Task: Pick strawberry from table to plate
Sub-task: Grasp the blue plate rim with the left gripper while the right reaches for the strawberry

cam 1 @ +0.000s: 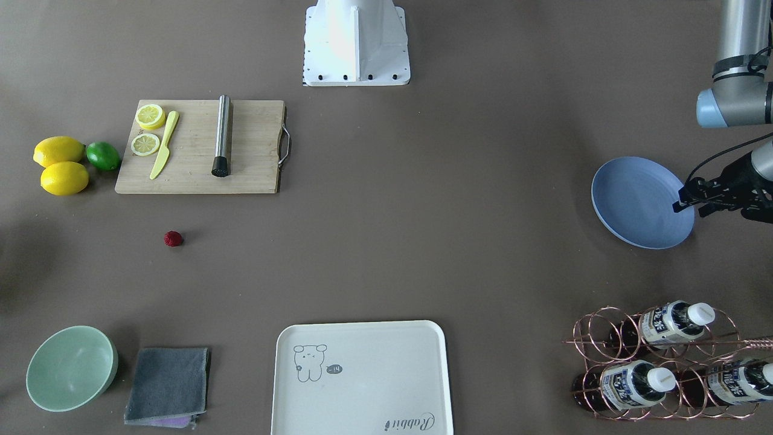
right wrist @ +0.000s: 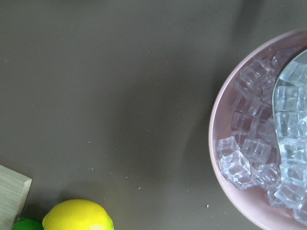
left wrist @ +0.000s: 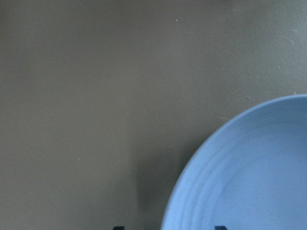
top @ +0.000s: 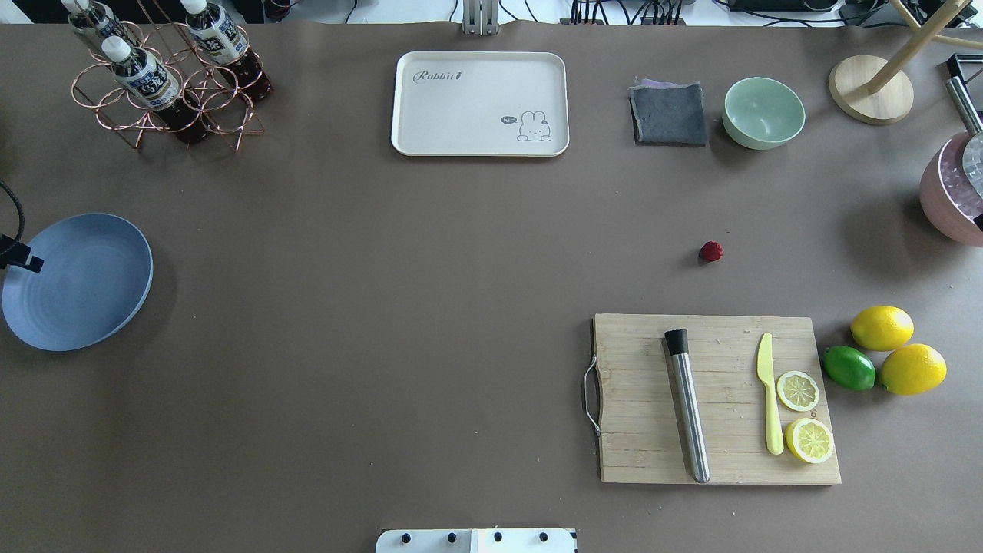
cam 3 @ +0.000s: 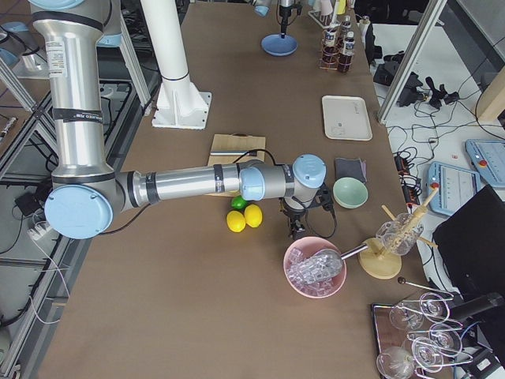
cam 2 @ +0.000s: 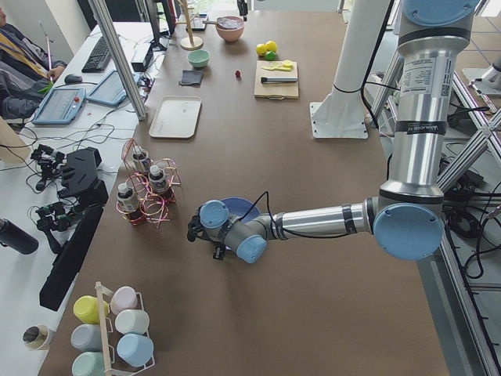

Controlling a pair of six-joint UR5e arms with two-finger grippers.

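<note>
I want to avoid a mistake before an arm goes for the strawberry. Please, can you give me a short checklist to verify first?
1. Strawberry lies alone on the table, with nothing touching it: ok.
2. Plate is empty: ok.
3. Left tool is open, with nothing between its tips: not ok, the plate's rim is between them.
4. Left tool is clear of the plate: not ok, it hangs over the plate's rim.
5. Right tool is open or shut: it is open.
6. Cutting board is apart from the strawberry: ok.
</note>
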